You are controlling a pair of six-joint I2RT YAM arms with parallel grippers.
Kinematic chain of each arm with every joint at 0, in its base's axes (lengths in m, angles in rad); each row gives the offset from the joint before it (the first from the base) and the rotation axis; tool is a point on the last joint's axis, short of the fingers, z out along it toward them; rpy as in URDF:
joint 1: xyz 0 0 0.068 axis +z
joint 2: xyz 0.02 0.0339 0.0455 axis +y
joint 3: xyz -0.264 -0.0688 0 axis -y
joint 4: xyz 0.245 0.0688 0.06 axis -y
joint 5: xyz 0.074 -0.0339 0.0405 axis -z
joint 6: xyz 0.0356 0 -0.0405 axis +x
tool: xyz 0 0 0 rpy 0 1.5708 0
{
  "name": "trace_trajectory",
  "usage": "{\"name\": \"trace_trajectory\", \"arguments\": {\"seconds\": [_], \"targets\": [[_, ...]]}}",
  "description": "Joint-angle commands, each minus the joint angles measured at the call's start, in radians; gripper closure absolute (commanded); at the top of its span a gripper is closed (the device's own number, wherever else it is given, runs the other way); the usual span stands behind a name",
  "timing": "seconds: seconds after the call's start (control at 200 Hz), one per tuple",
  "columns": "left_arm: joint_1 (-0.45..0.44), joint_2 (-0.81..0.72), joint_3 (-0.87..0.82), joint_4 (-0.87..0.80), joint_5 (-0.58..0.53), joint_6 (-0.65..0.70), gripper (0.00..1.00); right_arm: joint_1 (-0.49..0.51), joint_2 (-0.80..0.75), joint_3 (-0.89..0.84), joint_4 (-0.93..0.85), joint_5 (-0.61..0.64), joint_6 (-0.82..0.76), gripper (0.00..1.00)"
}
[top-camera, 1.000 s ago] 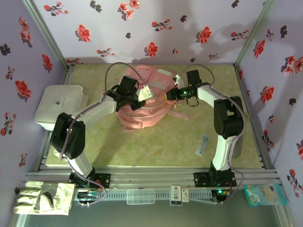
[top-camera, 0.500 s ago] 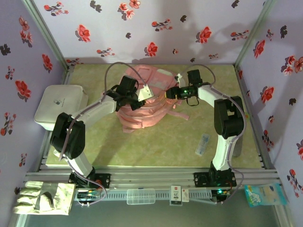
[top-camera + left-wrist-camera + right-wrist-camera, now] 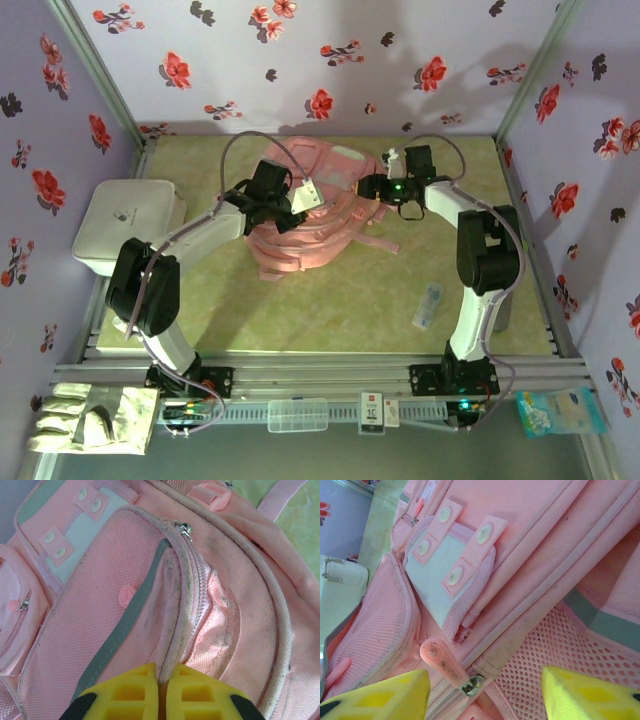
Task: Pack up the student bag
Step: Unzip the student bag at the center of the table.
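Note:
The student bag (image 3: 318,228), a soft pink backpack, lies in the middle of the table. My left gripper (image 3: 296,212) rests on its left side. In the left wrist view its yellow fingers (image 3: 135,690) are shut on the piped zip edge (image 3: 172,645) of a front pocket. My right gripper (image 3: 368,187) hovers at the bag's upper right edge. In the right wrist view the right gripper (image 3: 485,692) is open, its fingertips (image 3: 380,697) wide apart, with a pink zip pull (image 3: 442,662) and mesh pocket (image 3: 540,645) between them, untouched.
A white rounded box (image 3: 125,225) sits at the table's left edge. A small pale tube (image 3: 429,304) lies right of centre near the right arm. Below the front rail are a glove (image 3: 90,418), a clear case (image 3: 298,413) and a blue packet (image 3: 558,410).
My right gripper has drawn up and slightly right along the bag's top edge. The left gripper has stayed clamped in place.

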Motion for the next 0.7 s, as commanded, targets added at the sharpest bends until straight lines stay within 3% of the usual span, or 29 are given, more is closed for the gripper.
{"name": "trace_trajectory", "arguments": {"seconds": [0.0,0.405,0.695], "targets": [[0.016,-0.042,0.006,0.033,0.005,-0.037,0.96,0.023,0.028,0.063,-0.061,0.065,0.004,0.39],[0.016,-0.045,0.001,0.027,0.007,-0.039,0.96,0.138,-0.046,0.090,-0.170,0.506,-0.056,0.38],[0.016,-0.046,-0.003,0.029,0.012,-0.041,0.97,0.172,-0.059,0.104,-0.184,0.499,-0.114,0.46]]}}
